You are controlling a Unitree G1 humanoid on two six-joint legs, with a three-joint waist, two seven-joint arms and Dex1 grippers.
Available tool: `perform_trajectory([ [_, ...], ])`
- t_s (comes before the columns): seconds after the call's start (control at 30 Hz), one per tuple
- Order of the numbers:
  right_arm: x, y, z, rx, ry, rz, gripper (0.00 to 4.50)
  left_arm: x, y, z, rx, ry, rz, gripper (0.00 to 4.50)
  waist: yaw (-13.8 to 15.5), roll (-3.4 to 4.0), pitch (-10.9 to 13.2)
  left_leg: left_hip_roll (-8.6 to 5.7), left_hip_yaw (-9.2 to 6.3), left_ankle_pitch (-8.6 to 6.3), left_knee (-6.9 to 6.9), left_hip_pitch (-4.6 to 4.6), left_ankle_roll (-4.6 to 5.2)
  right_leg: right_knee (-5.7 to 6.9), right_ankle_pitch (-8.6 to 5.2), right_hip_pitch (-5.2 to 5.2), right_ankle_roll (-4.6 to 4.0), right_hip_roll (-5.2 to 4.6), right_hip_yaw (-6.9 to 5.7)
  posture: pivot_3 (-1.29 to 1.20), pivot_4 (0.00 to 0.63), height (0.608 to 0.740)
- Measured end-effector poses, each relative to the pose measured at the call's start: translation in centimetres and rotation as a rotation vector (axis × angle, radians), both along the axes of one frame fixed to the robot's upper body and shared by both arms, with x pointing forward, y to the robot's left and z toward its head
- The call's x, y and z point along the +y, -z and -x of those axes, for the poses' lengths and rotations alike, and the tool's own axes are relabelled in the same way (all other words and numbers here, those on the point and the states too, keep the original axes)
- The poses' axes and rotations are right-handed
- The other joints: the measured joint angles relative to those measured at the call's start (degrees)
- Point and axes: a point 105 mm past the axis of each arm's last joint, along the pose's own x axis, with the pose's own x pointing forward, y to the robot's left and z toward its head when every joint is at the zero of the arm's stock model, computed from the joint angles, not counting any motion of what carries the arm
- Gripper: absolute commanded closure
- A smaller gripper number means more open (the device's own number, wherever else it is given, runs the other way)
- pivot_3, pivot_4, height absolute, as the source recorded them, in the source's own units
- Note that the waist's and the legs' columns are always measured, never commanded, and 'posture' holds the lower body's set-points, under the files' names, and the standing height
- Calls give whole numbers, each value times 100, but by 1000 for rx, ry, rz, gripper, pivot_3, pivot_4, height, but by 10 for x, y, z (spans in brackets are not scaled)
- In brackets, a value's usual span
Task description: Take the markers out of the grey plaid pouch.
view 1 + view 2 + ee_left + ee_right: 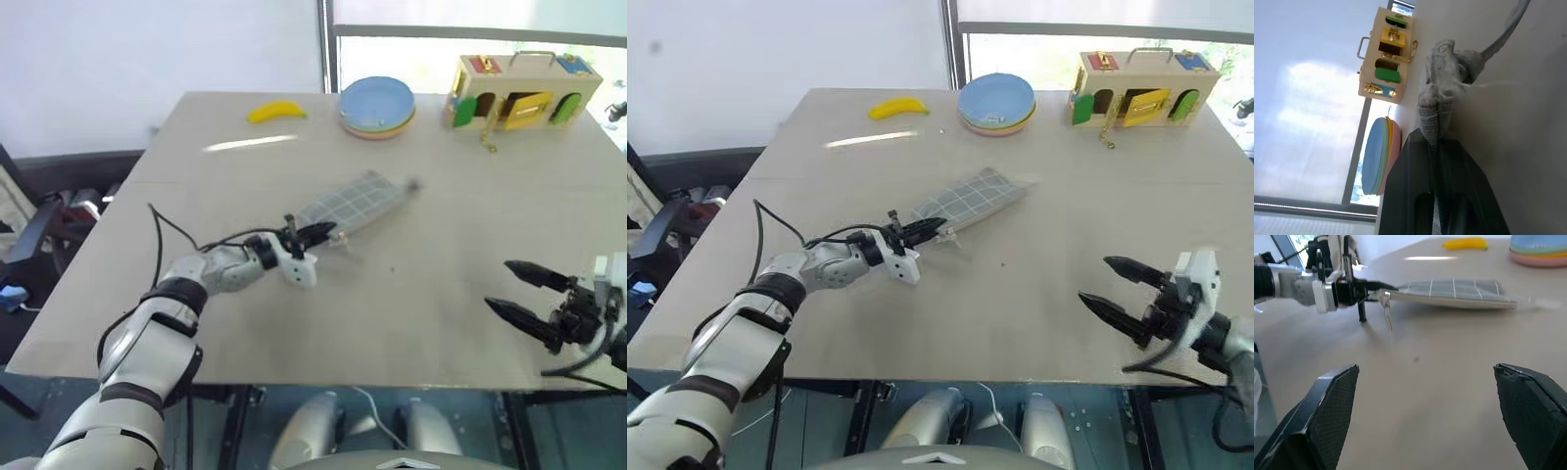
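The grey plaid pouch (358, 201) lies slantwise in the middle of the table, its far end on the tabletop. My left gripper (318, 233) is shut on its near end, and the left wrist view shows the fabric (1442, 93) pinched between the two black fingers (1410, 161). A small zipper pull (1386, 301) dangles beside the held end. My right gripper (509, 287) hovers open and empty near the table's front right, well away from the pouch and pointing toward it. The markers are hidden.
At the back of the table lie a yellow banana (275, 111), a stack of coloured plates (377, 106) and a wooden lock box (522, 90). Bare tabletop (411, 294) separates the two grippers. Dark chairs (39, 225) stand off the table's left side.
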Motion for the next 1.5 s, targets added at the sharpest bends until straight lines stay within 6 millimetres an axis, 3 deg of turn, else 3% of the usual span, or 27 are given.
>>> perform_trajectory([
  [0.13,40,-8,-16,-37,-38,-19,0,-21,-4,4,38,42,87,4436,-22,-16,9,-1,-2,13,-1,-37,-23,-2,1,-33,-2,-1,3,0,150,740],
  [0.27,71,-5,-31,-20,-63,44,0,-32,-8,8,43,62,124,4436,-133,-25,7,-5,8,13,5,-109,-22,-5,1,-102,-2,-4,9,0,150,740],
  [0.37,94,-7,-44,-9,-78,70,0,-49,-7,14,54,91,152,4436,-163,-27,8,-5,5,14,4,-114,-22,-5,1,-107,-2,-3,7,0,150,740],
  [0.47,100,-3,-51,19,-79,112,0,-50,-6,14,57,84,155,4436,-169,-28,8,-4,10,13,4,-109,-22,-4,1,-105,-2,-1,9,0,150,740],
  [0.63,106,27,-65,153,-59,255,0,-58,-5,17,61,99,158,4436,-168,-30,7,-5,8,14,6,-108,-22,0,1,-105,-2,-1,6,0,150,740],
  [0.73,106,30,-70,170,-43,273,0,-60,-6,18,57,107,152,4436,-174,-30,7,-5,10,13,5,-109,-22,-3,1,-106,-2,-1,9,0,150,740],
  [0.83,111,26,-75,169,-42,261,910,-63,-6,20,56,118,148,4500,-207,-30,7,-5,9,14,5,-110,-22,-2,1,-106,-2,-1,8,0,150,740],
  [1.07,111,26,-73,206,-56,258,4229,-63,-4,23,45,132,129,4500,-278,-30,7,-5,8,14,5,-109,-22,0,1,-106,-2,-1,8,0,150,740],
  [1.23,107,22,-70,200,-62,277,4373,-66,-4,25,20,164,87,4500,-268,-30,6,-6,7,14,6,-109,-22,0,1,-105,-2,-2,6,0,150,740],
  [1.5,44,27,-83,212,153,313,4373,-70,-3,28,68,197,67,4500,-273,-31,4,-6,10,13,6,-108,-21,0,1,-105,-2,-4,9,0,150,740],
])
